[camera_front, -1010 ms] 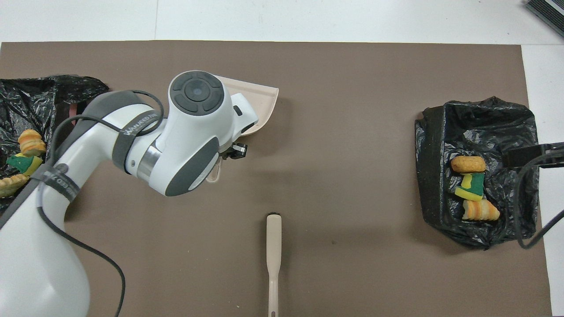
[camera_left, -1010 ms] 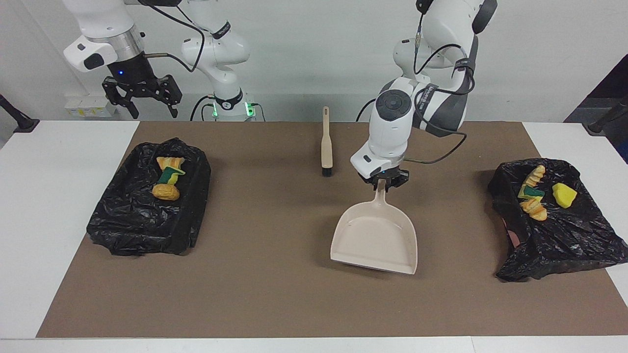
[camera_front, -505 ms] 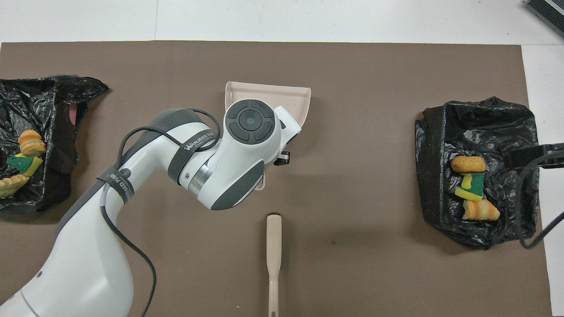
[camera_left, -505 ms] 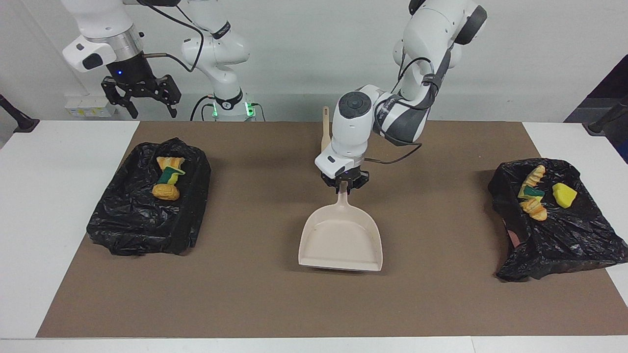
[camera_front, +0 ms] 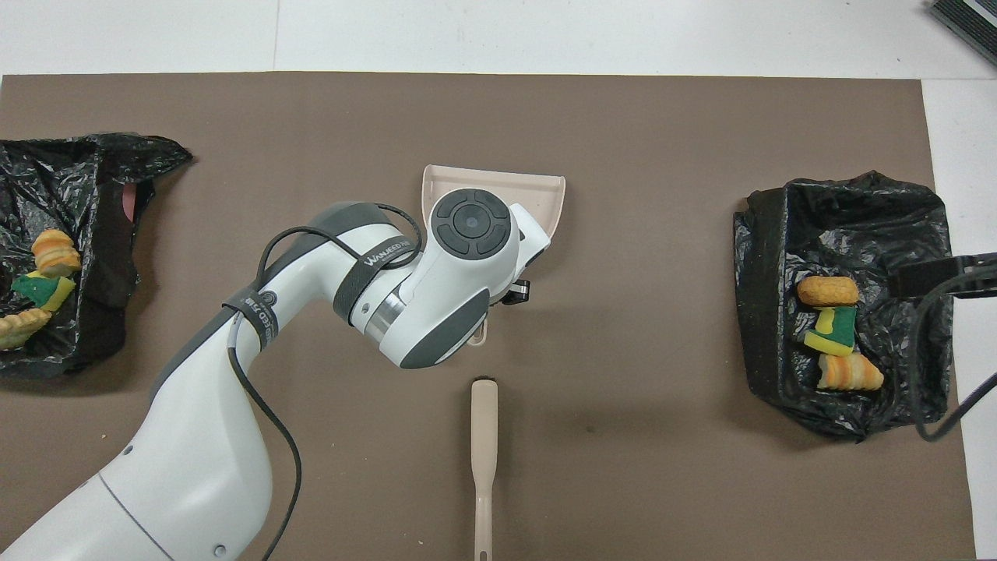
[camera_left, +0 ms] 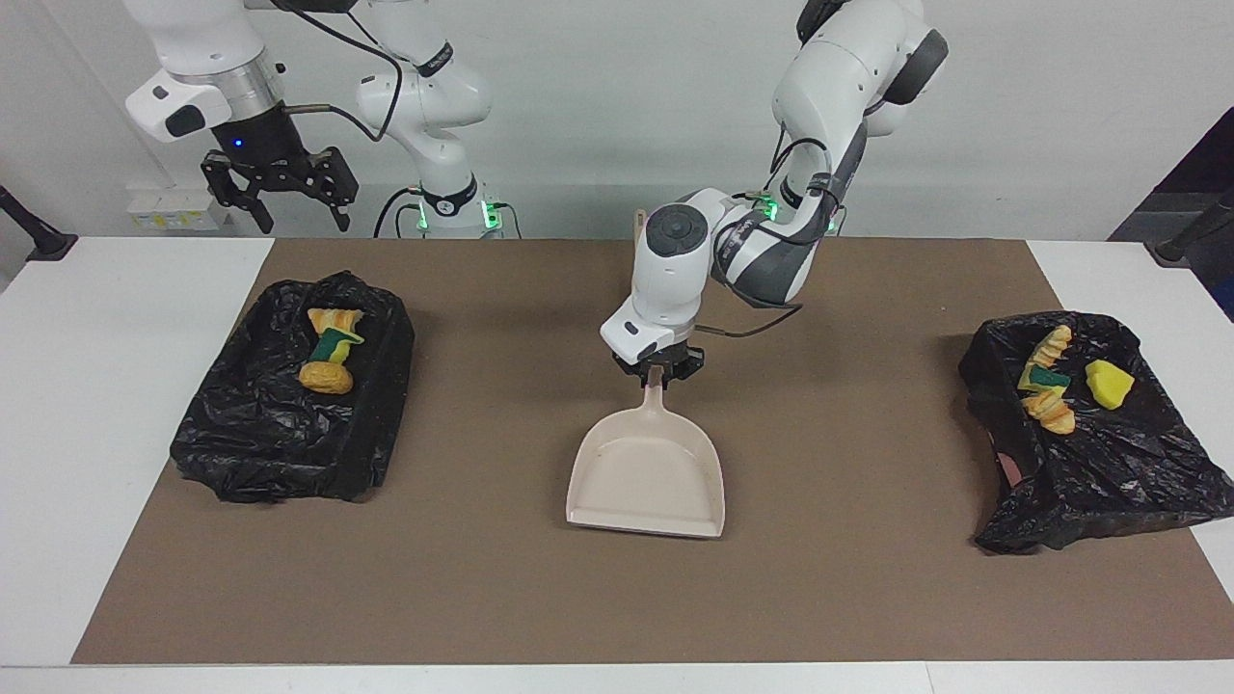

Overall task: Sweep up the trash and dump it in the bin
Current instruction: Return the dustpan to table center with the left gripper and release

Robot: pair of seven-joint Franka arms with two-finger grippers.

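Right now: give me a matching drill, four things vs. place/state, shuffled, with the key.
Things:
1. dustpan
2. hand brush
3. right gripper
4. trash

Place/state:
A. open, raised near its own base, waiting
B. lying in the black-lined bins
C. held by its handle in the shut left gripper
D. lying free on the brown mat, nearer to the robots than the dustpan

Pairs: 1-C, 2-D, 3-A, 4-B
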